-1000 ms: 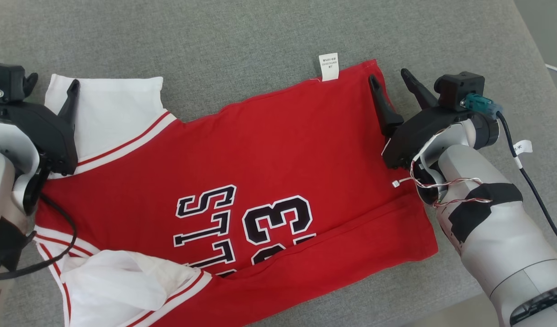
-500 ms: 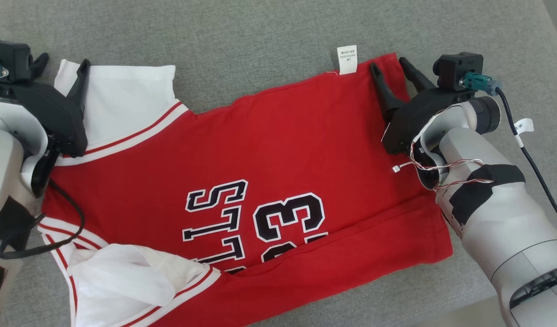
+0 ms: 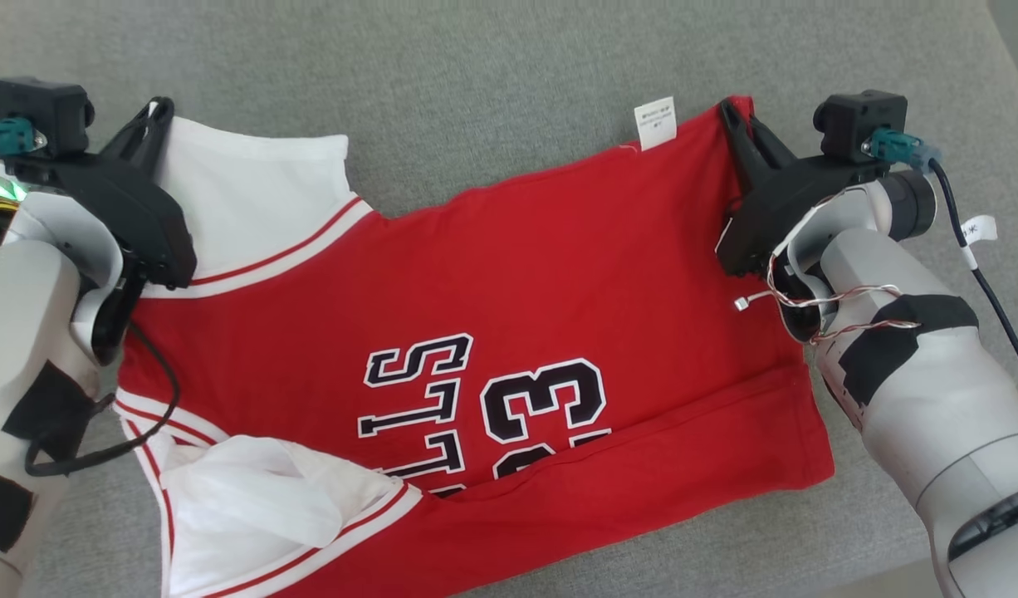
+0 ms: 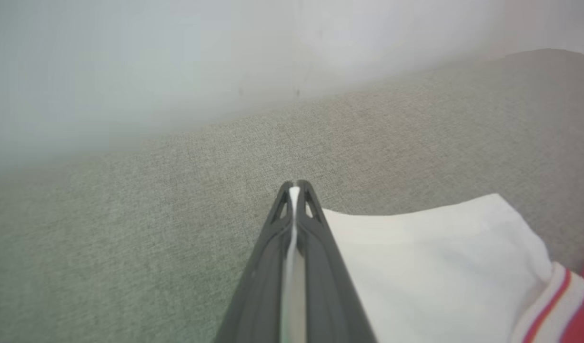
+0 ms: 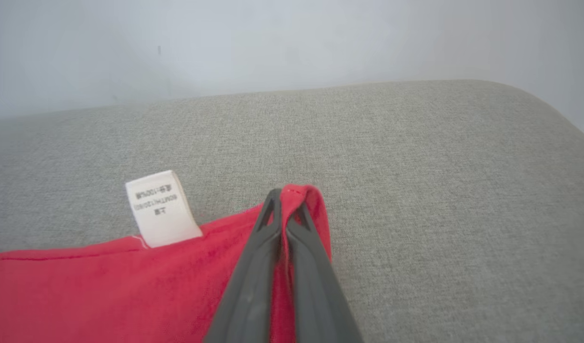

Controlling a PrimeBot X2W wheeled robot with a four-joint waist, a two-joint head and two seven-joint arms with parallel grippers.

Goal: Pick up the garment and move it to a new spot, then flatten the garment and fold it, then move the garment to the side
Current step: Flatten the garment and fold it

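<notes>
**Both jaws have closed on the jersey (image 3: 517,274)**

Left gripper (image 3: 156,112) pinches its white sleeve corner at 10 o'clock, and right gripper (image 3: 737,112) its red hem corner at 2 o'clock, beside the label (image 3: 655,122). It lies spread on the grey cushion (image 3: 476,75), bare toward 12 o'clock.

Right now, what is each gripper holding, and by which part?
Both hold the jersey: the left gripper pinches the white sleeve at its corner, the right gripper a red hem corner near the label.
</notes>
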